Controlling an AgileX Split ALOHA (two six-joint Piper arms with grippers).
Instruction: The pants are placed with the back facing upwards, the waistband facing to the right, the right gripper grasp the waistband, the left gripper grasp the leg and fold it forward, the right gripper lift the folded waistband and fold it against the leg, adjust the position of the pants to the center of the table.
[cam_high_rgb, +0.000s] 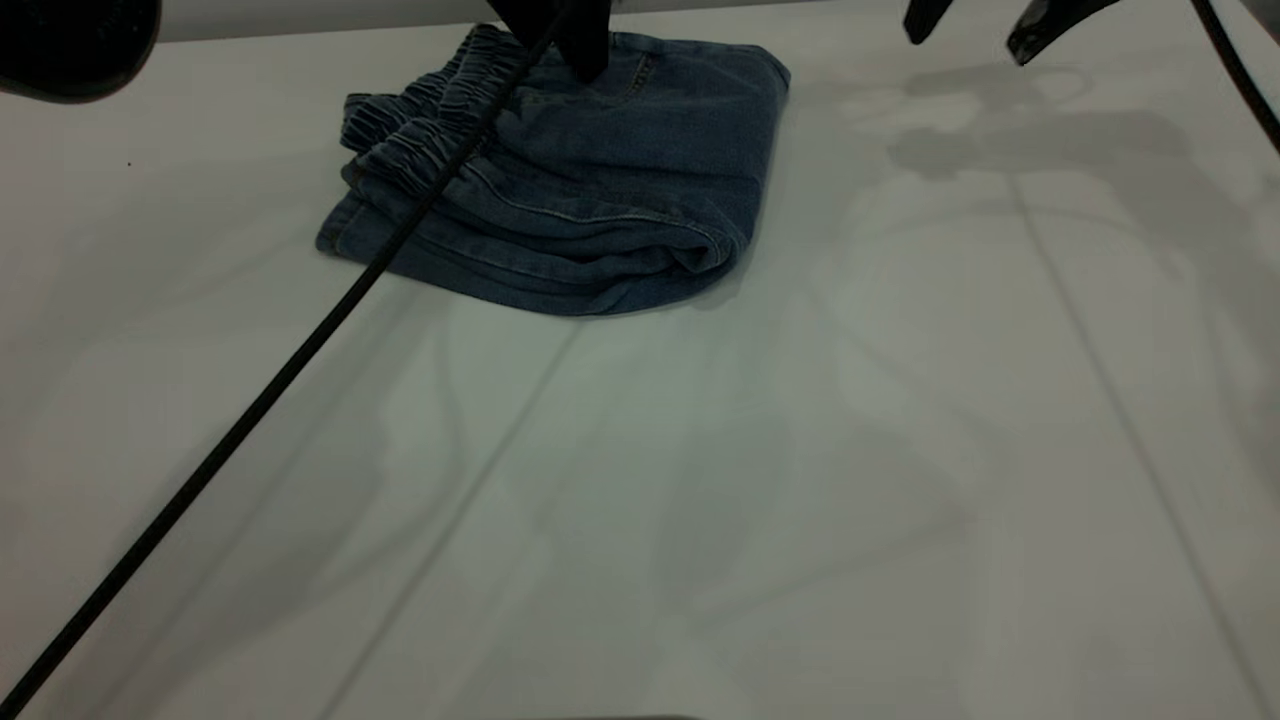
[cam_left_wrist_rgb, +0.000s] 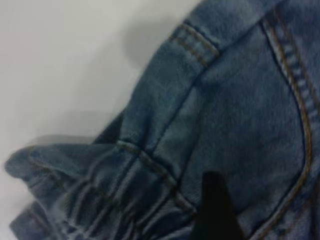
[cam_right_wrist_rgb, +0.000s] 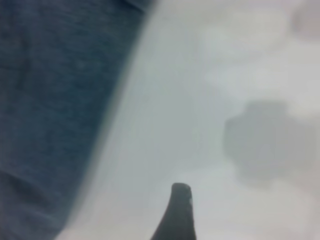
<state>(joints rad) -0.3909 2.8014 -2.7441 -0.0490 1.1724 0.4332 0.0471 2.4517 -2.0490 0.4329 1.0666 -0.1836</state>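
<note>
The pants (cam_high_rgb: 600, 180) lie folded into a thick blue denim bundle at the far middle of the white table (cam_high_rgb: 700, 500). The gathered elastic waistband (cam_high_rgb: 430, 130) is on the bundle's left side. No printed leg shows; it is hidden in the fold. My left gripper (cam_high_rgb: 585, 55) comes down onto the bundle's far top edge, and the left wrist view shows its black tip (cam_left_wrist_rgb: 215, 210) right over the denim (cam_left_wrist_rgb: 235, 115) beside a pocket seam. My right gripper (cam_high_rgb: 970, 35) hangs open above bare table to the right of the pants, holding nothing. One of its fingers (cam_right_wrist_rgb: 177, 215) shows over the white surface.
A long thin black cable (cam_high_rgb: 250, 400) runs diagonally from the near left corner up across the waistband to the left gripper. A dark rounded arm part (cam_high_rgb: 70, 40) fills the far left corner. The table's far edge lies just behind the pants.
</note>
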